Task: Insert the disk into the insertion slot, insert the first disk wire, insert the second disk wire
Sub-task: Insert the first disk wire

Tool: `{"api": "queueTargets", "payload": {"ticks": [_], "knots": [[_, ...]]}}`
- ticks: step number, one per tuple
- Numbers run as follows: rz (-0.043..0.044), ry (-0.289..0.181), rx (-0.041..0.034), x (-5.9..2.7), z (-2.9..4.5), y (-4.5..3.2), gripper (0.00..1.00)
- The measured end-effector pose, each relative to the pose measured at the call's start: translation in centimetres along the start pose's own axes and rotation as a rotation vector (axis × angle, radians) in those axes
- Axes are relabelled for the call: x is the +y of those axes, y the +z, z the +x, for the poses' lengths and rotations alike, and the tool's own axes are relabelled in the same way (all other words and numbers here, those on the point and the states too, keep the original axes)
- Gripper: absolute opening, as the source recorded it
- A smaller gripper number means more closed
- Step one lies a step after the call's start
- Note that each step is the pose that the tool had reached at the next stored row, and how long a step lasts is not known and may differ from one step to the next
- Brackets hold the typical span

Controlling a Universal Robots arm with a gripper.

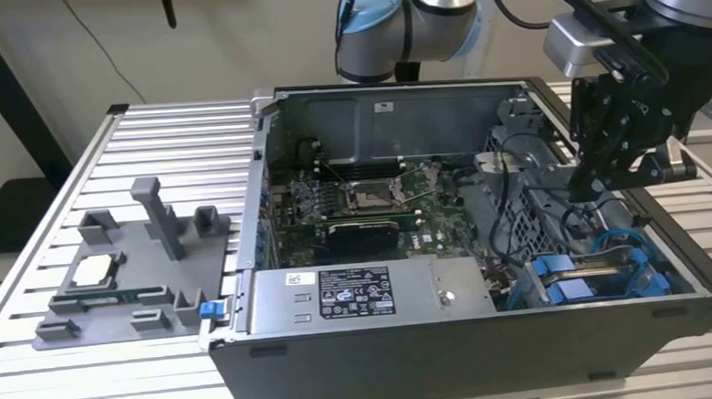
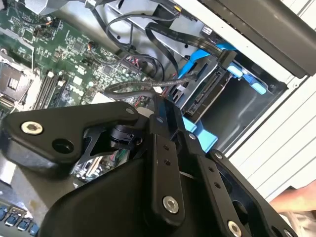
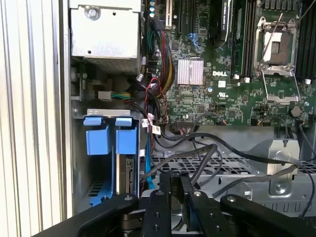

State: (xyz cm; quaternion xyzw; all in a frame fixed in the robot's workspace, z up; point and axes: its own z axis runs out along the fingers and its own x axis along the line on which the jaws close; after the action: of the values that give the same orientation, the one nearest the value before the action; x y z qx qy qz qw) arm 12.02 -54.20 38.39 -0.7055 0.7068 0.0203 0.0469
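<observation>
The disk [image 3: 129, 174] stands edge-up inside the insertion slot [image 3: 103, 140], the grey bay with blue tabs in the case's corner; it is also in the second wrist view as the disk [image 2: 205, 96] in the slot [image 2: 247, 91]. In the exterior view the slot [image 1: 580, 284] lies at the case's front right. My black gripper [image 1: 584, 190] hangs above the perforated cage, up and back from the slot. In both wrist views its fingers are pressed together at the gripper [image 3: 177, 178] [image 2: 159, 101], with a thin black disk wire [image 2: 140, 87] running into the tips.
The open computer case [image 1: 461, 340] holds a motherboard [image 1: 356, 199], a grey box with a white sticker [image 1: 361, 295] and a perforated cage [image 1: 540, 222] draped with loose black cables [image 3: 232, 153]. A grey fixture with parts [image 1: 128, 266] sits on the slatted table [image 1: 47, 353] at the exterior view's left.
</observation>
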Motion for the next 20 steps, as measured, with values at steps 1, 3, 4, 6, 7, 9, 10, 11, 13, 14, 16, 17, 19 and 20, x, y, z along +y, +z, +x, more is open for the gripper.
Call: {"api": "queueTargets", "payload": {"ticks": [1, 3, 4, 6, 7, 9, 10, 11, 13, 14, 16, 17, 19, 20], "knots": [[-0.0005, 0.0, 0.0008, 0.0, 0.1, 0.0, 0.0], [-0.0013, 0.0, 0.0023, -0.01, 0.25, 0.01, 0.0], [-0.0016, 0.0, 0.0033, -0.01, 0.32, 0.02, 0.0], [-0.002, 0.0, 0.0049, -0.01, 0.44, 0.03, 0.0], [-0.0024, 0.0, 0.0057, -0.01, 0.51, 0.04, 0.0], [-0.004, 0.0, 0.0066, -0.02, 0.7, 0.07, 0.0], [-0.0055, 0.0, 0.0071, -0.04, 0.84, 0.08, 0.0], [-0.007, 0.0, 0.0077, -0.05, 1.0, 0.07, 0.0], [-0.0097, 0.001, 0.0091, -0.05, 1.34, 0.06, 0.0], [-0.0109, 0.001, 0.0097, -0.06, 1.5, 0.06, 0.0], [-0.0133, 0.001, 0.0109, -0.07, 1.86, 0.06, 0.0], [-0.0145, 0.001, 0.0113, -0.08, 2.06, 0.06, 0.0], [-0.0172, 0.001, 0.0119, -0.1, 2.56, 0.04, 0.0], [-0.0183, 0.001, 0.0122, -0.11, 2.84, 0.02, 0.0]]}}
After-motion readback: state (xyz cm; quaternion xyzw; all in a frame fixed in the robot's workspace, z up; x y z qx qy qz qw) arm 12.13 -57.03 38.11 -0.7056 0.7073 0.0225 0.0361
